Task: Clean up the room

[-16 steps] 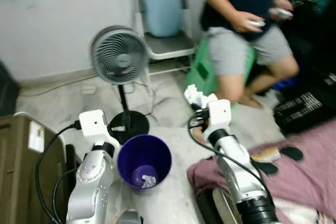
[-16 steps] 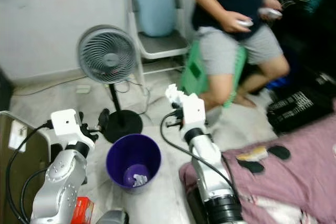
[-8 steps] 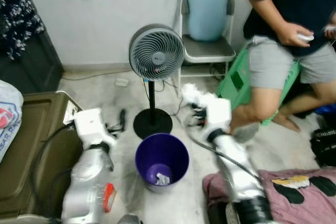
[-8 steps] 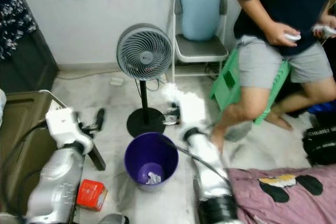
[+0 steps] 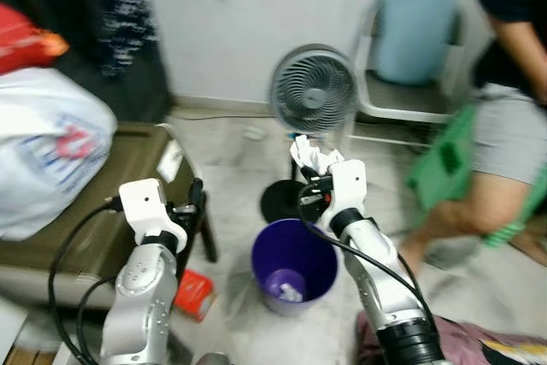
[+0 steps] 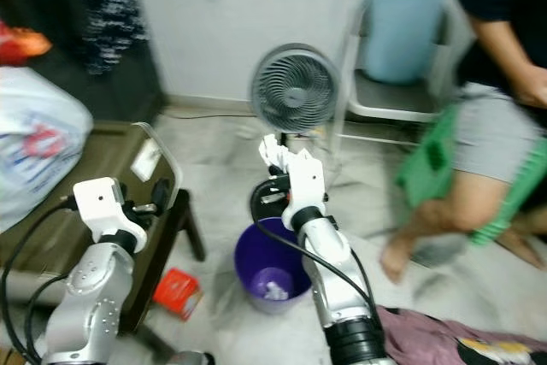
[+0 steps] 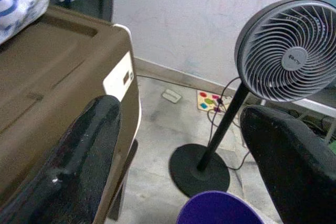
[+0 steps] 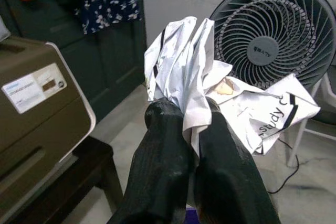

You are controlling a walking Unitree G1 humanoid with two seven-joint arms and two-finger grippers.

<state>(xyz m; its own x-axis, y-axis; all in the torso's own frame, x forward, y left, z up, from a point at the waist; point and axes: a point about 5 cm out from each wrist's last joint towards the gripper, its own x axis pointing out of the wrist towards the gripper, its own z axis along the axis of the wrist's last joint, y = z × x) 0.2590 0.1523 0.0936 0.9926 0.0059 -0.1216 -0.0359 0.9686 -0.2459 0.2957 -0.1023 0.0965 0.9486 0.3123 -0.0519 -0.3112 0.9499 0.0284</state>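
Right wrist view: the right hand (image 8: 191, 129) pinches crumpled paper (image 8: 210, 85), held above the purple bin (image 5: 293, 269) on the floor beside the fan (image 5: 314, 91). Left hand (image 7: 178, 150) hangs wide, holding nothing.

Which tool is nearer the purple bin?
Right. The right tool, shut on crumpled paper, hangs above the purple bin's far rim; the left tool is off to its left.

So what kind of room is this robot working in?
Probably a lived-in room of a home: a standing fan on the floor, a folding chair by the wall, and a purple waste bin.
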